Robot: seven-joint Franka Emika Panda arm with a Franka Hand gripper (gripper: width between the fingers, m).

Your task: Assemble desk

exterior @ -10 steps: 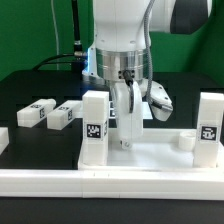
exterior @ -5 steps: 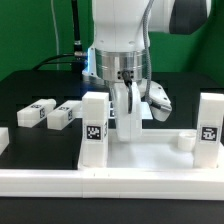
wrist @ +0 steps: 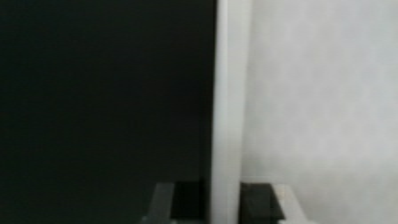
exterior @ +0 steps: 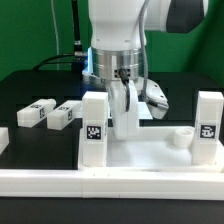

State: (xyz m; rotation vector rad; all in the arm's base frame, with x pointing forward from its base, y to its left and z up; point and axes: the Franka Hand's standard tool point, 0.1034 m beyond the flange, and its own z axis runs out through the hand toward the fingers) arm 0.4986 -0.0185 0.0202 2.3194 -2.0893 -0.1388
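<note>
Exterior: arm [exterior: 120, 30] points straight down and the fingers [exterior: 125, 128] are pinched narrow at the far rim of the white panel [exterior: 150, 155]. The contact itself is hard to make out from this side. The panel lies flat on the black tabletop [exterior: 30, 85], directly under the fingers and spreading toward the camera from them. Left leg [exterior: 95, 130] stands upright on the panel just beside the fingers, on the exterior view's left, tag facing the camera. Right leg [exterior: 209, 128] also stands upright, well apart from the fingers on the exterior view's right, tag visible too. A small white stub [exterior: 182, 137] sits on the panel between the fingers and the right leg, nearer that leg. Two loose legs [exterior: 35, 112] [exterior: 64, 113] lie flat on the tabletop side by side, well off the fingers on the exterior view's left, beyond the left leg. A long white rail [exterior: 110, 185] runs across in front, on the camera side of the fingers, past the panel. Wrist: two dark fingertips [wrist: 178, 205] sit either side of a thin white edge [wrist: 226, 100], closed tight on it. That edge is the panel rim. One side of it is black tabletop, the other white panel floor. So the fingers are clamped on the panel by its rim.
</note>
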